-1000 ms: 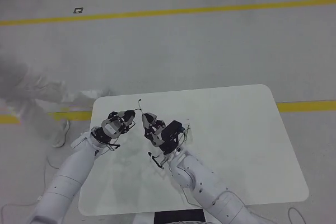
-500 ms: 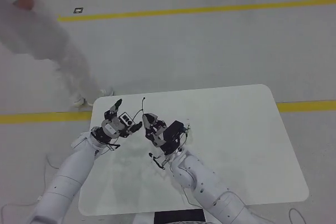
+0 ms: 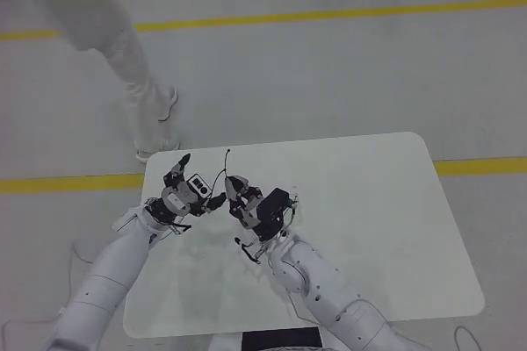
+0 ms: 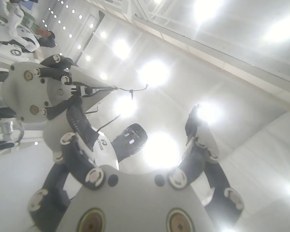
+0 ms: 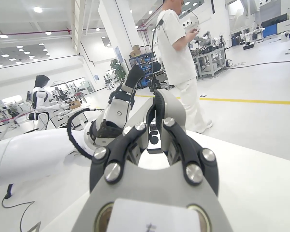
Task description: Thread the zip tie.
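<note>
Your right pincer (image 5: 156, 102) was clamped on the zip tie (image 5: 154, 49). The thin black strap was pinched between its closed tips, and most of its length stood free above them. Your left pincer (image 4: 162, 134) stood just beside it, spread wide with nothing in it, facing the strap. Both hung above the counter (image 3: 369, 202) near its far left corner, so the tie was in the air and not lying on the surface. The free end carried a small thickening; whether that was the locking head could not be told.

You were likely dealing with something very light, narrow and springy. The strap bowed a little along its free length and would probably wobble or flick aside at a touch. Its plastic looked smooth, so a shallow pinch might have let it slide or twist.

The best hold for your left pincer seemed to be close to the free end. Set the flat faces against the grip, squeeze gently, and leave only a short stub to aim. A long unsupported length would bend away from the slot.
</note>
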{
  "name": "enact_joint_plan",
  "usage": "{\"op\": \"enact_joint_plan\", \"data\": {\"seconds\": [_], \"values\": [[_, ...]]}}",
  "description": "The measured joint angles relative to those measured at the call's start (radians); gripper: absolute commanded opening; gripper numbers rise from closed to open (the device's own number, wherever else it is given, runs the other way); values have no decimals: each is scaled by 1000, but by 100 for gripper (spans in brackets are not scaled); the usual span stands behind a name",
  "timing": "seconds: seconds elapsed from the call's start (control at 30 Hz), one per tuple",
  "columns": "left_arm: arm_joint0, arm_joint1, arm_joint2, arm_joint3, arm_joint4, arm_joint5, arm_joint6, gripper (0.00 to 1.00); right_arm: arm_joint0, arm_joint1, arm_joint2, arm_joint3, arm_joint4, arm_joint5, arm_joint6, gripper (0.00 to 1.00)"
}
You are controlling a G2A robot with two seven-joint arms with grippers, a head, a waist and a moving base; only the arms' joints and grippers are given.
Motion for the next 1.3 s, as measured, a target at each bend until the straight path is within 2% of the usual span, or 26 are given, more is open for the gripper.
{"op": "enact_joint_plan", "data": {"seconds": [0.27,0.63,0.67,0.7,0.73,0.77,0.8,0.83,0.93,1.3], "values": [[13,4,-14,-17,106,-143,-27,100,-17,5,14,-18,-6,29,23,0],[27,2,-32,-38,122,-226,-40,100,-19,8,17,-28,-35,57,42,0],[28,2,-34,-39,125,-233,-36,98,-19,8,17,-28,-35,59,44,0],[28,2,-35,-40,127,-240,-32,90,-19,8,18,-28,-36,60,44,0],[28,1,-36,-41,131,-246,-29,76,-19,8,18,-28,-36,60,45,0],[28,1,-36,-41,134,-251,-26,71,-19,9,18,-28,-35,60,45,0],[28,0,-36,-42,136,-252,-25,57,-19,9,18,-28,-35,60,45,0],[28,0,-36,-41,138,-254,-25,48,-19,9,19,-28,-34,59,45,0],[25,-1,-36,-37,149,-260,-21,31,-20,10,20,-26,-32,57,48,0],[20,-5,-43,-23,166,-292,-4,29,-22,12,22,-27,-42,62,57,0]]}}
